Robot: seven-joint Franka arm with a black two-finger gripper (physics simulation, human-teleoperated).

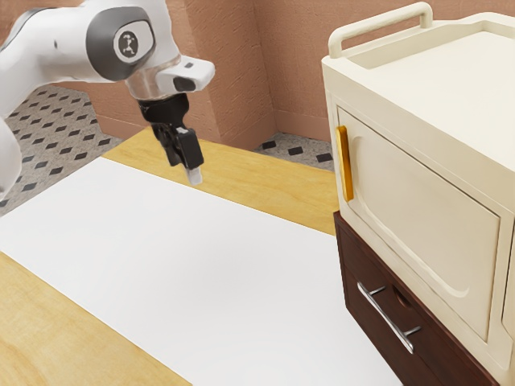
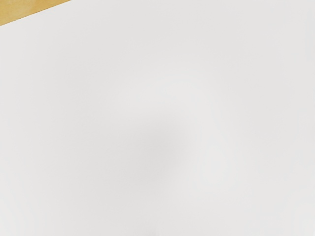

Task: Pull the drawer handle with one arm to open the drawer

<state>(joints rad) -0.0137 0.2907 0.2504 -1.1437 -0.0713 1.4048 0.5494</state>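
My black gripper (image 1: pixel 194 175) hangs above the far part of the white sheet, well away from the furniture; whether it is open or shut is not discernible. At the exterior view's lower right is a dark brown drawer front (image 1: pixel 360 267) with a silver bar handle (image 1: pixel 385 316), which slants downward on two short posts. A wide stretch of the sheet separates the gripper from this handle, and nothing touches the handle. The front's lower part is cut off by the picture's edge.
A cream cabinet (image 1: pixel 418 205) with a gold upright handle (image 1: pixel 345 163) rises above the brown drawer unit. The white sheet (image 1: pixel 177 249) lies on a wooden table (image 1: pixel 241 181); the wrist view looks onto the same sheet (image 2: pixel 157 98) and a wooden corner (image 2: pixel 22 10).
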